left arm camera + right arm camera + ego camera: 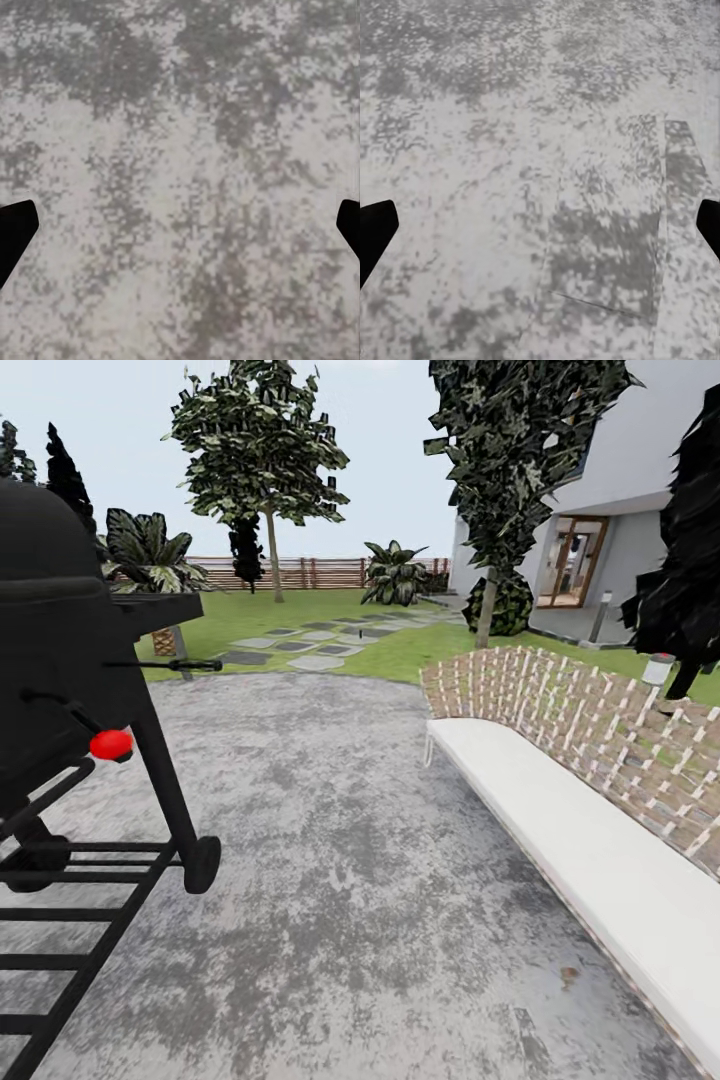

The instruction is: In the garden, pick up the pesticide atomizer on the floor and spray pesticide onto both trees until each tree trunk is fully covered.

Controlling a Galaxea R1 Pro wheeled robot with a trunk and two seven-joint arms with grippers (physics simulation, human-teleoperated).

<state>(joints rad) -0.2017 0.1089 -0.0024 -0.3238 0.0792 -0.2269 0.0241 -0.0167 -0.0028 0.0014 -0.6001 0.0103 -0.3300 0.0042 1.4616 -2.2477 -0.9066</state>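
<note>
Halted on a mottled grey patio (350, 880) at the edge of the garden, looking out across stepping stones (310, 645) toward the lawn (250, 615) and a slatted wooden fence (320, 572). Flanked by a black barbecue grill (60, 660) with a red knob (111, 744) close on the left, and by a woven bench (590, 720) with a white cushion (580, 850) on the right. Ahead, well apart from both arms: one tree (273, 560) with a bare pale trunk and green leaves high up, far across the grass near the fence, and a second tree (487, 615) with darker foliage, nearer and to the right, just before the white house (640, 490). Left gripper (180, 225) pointed straight down at bare patio, black fingertips (15, 236) spread wide to the frame's edges, holding nothing. Right gripper (540, 225) likewise splayed and empty over the same floor, above a darker rectangular patch (607, 240). Pesticide atomizer impossible to place from here — so no telling which way off either gripper, how its long axis runs, or which arm sits nearer. Judged as a transit stage: nothing picked up yet, no trunk sprayed, and a search of the ground toward the lawn likely needed before any reach.
</note>
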